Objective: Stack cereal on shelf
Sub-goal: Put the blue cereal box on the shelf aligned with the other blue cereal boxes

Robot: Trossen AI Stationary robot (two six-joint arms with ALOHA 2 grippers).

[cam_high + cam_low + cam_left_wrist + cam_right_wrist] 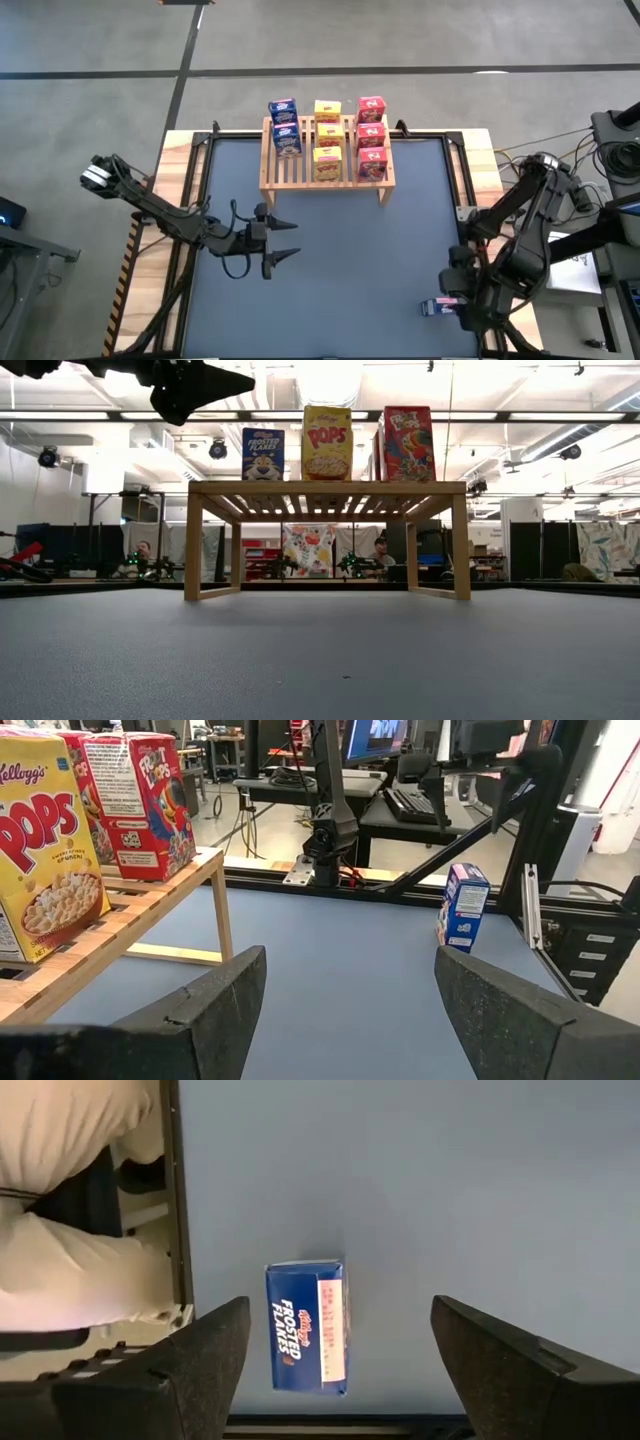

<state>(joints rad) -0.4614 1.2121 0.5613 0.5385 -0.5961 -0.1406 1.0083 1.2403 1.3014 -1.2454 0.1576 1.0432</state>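
The wooden shelf (pixel 325 168) stands on its legs at the table's far middle. On its slatted top stand blue (pixel 285 125), yellow (pixel 327 140) and red (pixel 371 135) cereal boxes in three rows. One more blue cereal box (pixel 307 1325) stands upright on the mat near the right near corner (pixel 437 308). My right gripper (pixel 340 1370) hovers open above it, pointing steeply down, one finger on either side and not touching. My left gripper (pixel 290 240) waits open and level above the mat's left middle, pointing at the right edge.
A black rail (pixel 460 170) frames the mat. A person in light clothes (pixel 70 1200) is just beyond the table edge by the right arm. Bare mat (pixel 350 270) lies between the shelf and the near edge. People sit in the room behind (pixel 380 550).
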